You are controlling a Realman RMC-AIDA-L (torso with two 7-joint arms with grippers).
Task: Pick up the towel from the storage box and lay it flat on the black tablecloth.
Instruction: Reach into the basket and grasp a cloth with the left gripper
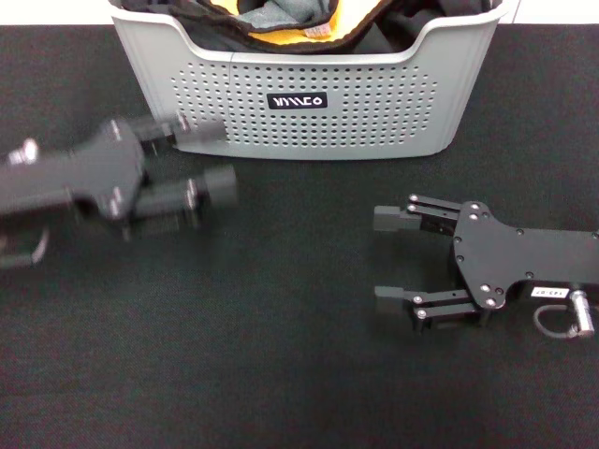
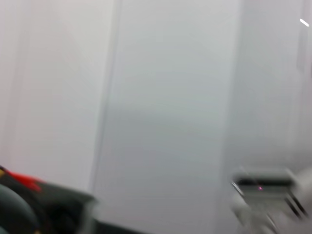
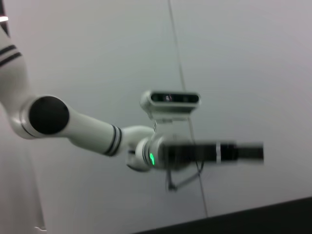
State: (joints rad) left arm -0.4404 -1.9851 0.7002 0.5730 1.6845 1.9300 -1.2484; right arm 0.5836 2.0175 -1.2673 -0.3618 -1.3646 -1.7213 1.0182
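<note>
The towel (image 1: 290, 23) shows yellow-orange and grey folds inside the light grey storage box (image 1: 309, 108) at the back middle of the table. The black tablecloth (image 1: 281, 355) covers the whole table. My left gripper (image 1: 213, 157) hovers open just in front of the box's left corner, blurred by motion. My right gripper (image 1: 393, 260) lies open over the cloth at the right, well in front of the box, with nothing between its fingers. In the right wrist view the left arm (image 3: 87, 129) is seen from the side against a white wall.
Black clothes (image 1: 393, 28) lie in the box around the towel. The left wrist view shows mostly blurred pale wall, with a dark and red shape (image 2: 29, 204) in one corner.
</note>
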